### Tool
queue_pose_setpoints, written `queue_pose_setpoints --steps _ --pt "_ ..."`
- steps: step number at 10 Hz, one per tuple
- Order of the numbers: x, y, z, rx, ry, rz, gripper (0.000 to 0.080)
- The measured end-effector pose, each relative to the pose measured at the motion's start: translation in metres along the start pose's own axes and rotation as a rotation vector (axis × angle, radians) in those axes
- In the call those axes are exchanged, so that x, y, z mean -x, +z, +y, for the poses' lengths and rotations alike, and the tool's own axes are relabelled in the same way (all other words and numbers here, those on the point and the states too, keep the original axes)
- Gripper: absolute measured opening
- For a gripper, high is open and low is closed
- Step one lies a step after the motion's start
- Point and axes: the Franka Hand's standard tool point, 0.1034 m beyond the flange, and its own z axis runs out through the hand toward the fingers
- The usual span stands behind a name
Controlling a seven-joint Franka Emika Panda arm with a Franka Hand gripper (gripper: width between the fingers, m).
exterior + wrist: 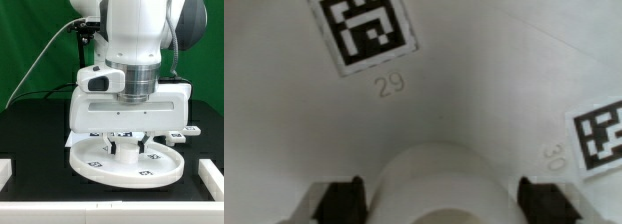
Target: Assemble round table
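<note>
The round disc lies flat on the black table, its square tags facing up. In the wrist view its surface fills the frame, with tags numbered 29 and 30. My gripper hangs straight down over the disc's middle. The short thick white leg stands upright between the black pads, and both pads touch its sides. In the exterior view the leg is visible between the fingers. Its lower end sits at or just above the disc; I cannot tell which. I cannot make out the lobed foot.
The marker board lies behind the disc, partly hidden by the hand. White rails mark the work area at the exterior view's left, right and front. A green backdrop stands behind.
</note>
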Motion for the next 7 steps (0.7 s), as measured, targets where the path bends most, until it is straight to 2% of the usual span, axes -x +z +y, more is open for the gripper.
queue_pose_setpoints --steps 3,6,7 --pt "0.0 0.003 -0.003 0.0 0.011 -0.004 0.0412" --pt "-0.018 0.015 -0.038 0.007 0.074 -0.007 0.0412" --pt "-0.017 0.023 -0.039 0.022 0.103 -0.017 0.0412"
